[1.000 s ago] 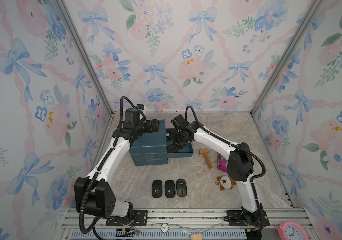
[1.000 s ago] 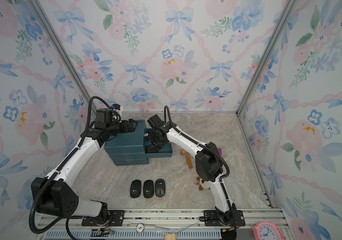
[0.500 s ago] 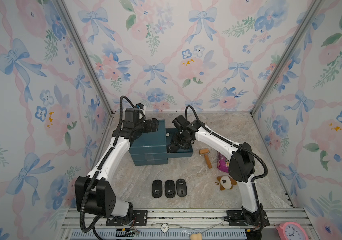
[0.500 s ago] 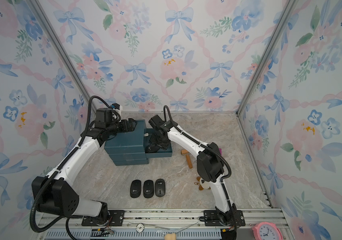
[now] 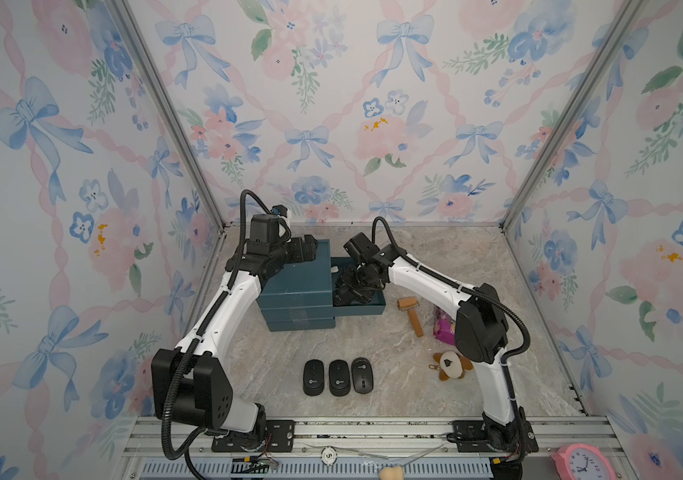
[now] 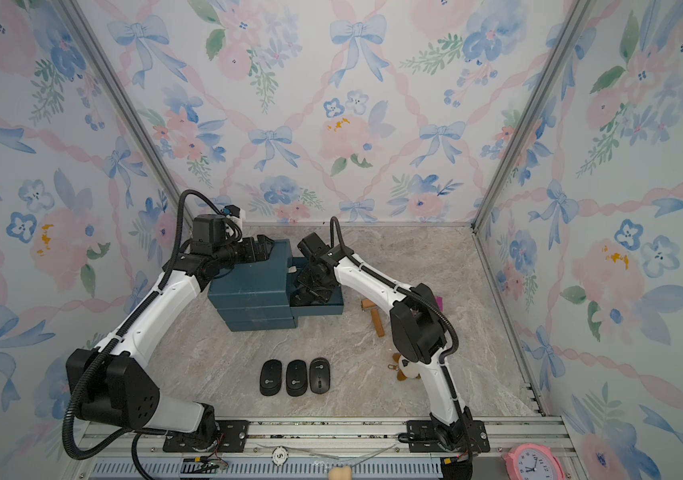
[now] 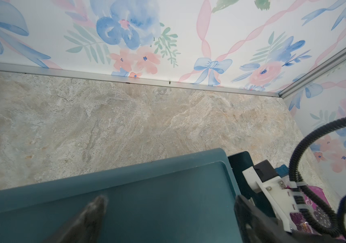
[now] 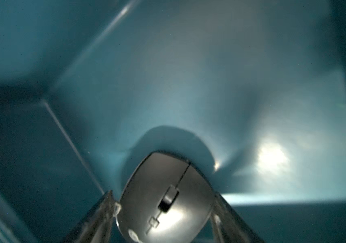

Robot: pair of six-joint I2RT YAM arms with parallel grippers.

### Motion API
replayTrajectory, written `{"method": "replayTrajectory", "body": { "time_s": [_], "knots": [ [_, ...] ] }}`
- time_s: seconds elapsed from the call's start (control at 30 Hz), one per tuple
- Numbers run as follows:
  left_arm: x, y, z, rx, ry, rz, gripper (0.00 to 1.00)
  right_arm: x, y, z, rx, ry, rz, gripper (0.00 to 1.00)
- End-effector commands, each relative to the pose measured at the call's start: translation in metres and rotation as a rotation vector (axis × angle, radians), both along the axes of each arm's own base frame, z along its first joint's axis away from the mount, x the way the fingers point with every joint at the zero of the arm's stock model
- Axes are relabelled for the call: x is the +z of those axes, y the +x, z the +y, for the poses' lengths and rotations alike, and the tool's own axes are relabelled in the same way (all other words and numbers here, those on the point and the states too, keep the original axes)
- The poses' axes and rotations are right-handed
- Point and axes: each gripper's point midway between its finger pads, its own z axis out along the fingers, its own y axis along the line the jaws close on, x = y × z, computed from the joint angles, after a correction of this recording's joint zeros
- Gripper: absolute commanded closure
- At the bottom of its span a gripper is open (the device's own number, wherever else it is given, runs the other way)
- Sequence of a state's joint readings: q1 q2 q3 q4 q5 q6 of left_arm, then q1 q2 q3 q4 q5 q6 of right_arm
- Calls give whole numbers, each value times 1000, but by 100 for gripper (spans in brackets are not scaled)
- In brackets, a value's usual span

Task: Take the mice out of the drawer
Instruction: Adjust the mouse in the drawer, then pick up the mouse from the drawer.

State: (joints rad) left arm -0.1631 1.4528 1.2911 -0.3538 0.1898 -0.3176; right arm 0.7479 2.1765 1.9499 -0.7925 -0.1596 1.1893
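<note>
three black mice (image 5: 340, 377) lie in a row on the marble-look tabletop (image 5: 435, 257), with one wooden roller (image 5: 410, 316), one purple packet (image 5: 443, 328) and one plush keychain (image 5: 452, 365), all between walls of floral wallpaper (image 5: 331, 104). a fourth mouse (image 8: 157, 178) lies in the pulled-out drawer (image 5: 373, 309) of the teal drawer unit (image 5: 298, 291), between the widely spread fingers of the right gripper (image 8: 163, 193); i cannot tell whether they press it. the left gripper (image 7: 171, 199) hangs wide open over the unit's top.
</note>
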Motion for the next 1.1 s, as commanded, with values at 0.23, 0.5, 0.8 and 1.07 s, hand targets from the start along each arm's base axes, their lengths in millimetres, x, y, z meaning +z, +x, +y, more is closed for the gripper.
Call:
{"method": "replayTrajectory", "body": {
  "time_s": [0.23,0.5,0.8,1.07],
  "knots": [
    [-30,-20,13,36,39,108,2,-1,4,-7,56,-133,-27,29],
    [-32,-20,13,37,42,112,2,-18,-11,7,103,-170,2,29],
    [-33,-23,17,46,58,108,2,-34,-17,0,143,-244,23,35],
    [-32,-27,18,50,60,103,2,-35,-6,4,160,-241,-40,46]
  ]
}}
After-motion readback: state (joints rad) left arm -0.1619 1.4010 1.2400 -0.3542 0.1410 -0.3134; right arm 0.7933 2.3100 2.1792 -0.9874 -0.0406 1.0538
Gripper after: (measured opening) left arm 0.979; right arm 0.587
